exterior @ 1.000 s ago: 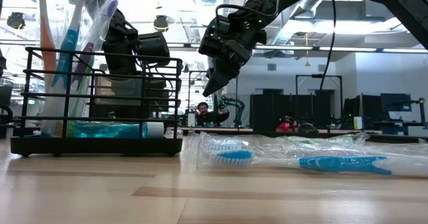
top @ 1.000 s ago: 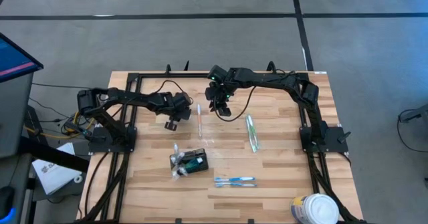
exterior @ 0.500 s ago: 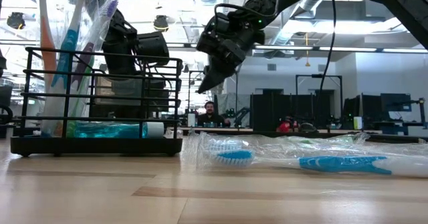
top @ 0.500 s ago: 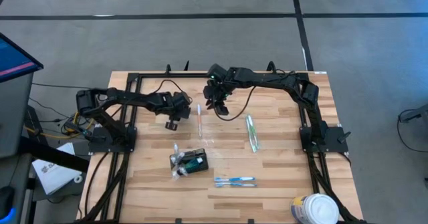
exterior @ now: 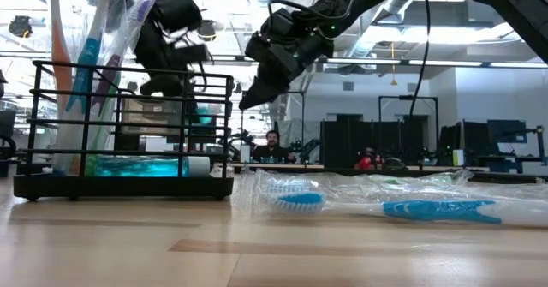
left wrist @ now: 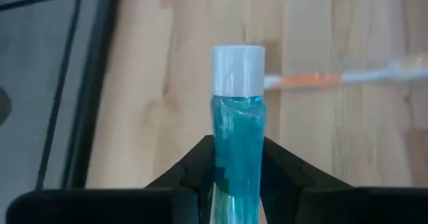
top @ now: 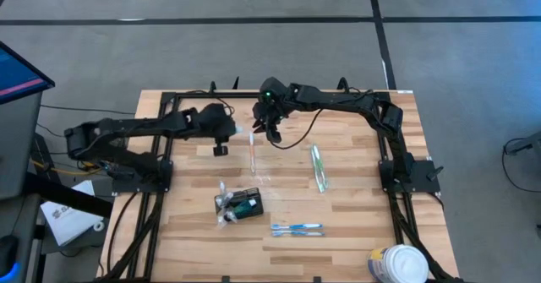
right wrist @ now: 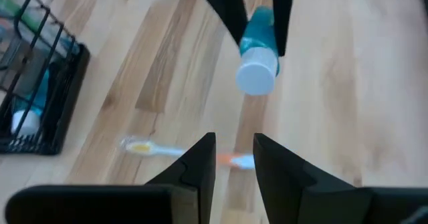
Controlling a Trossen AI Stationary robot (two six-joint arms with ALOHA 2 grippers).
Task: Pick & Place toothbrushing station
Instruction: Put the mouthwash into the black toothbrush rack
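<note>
Toothbrushing station [top: 243, 204] awaits your left gripper [left wrist: 237, 177], clamped on the blue bottle [left wrist: 237, 134]; right gripper [right wrist: 234, 158], slightly parted, holds nothing.

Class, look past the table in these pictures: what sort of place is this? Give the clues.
Probably a robotics lab in an open-plan office: a wooden table with two fixed arms, exposed ceiling ducts, and a person seated among desks with monitors behind.

Bright, even overhead light — left arm motion-blurred

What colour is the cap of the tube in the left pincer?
White, on a blue-green tube; the cap shows best in the left wrist view.
</note>
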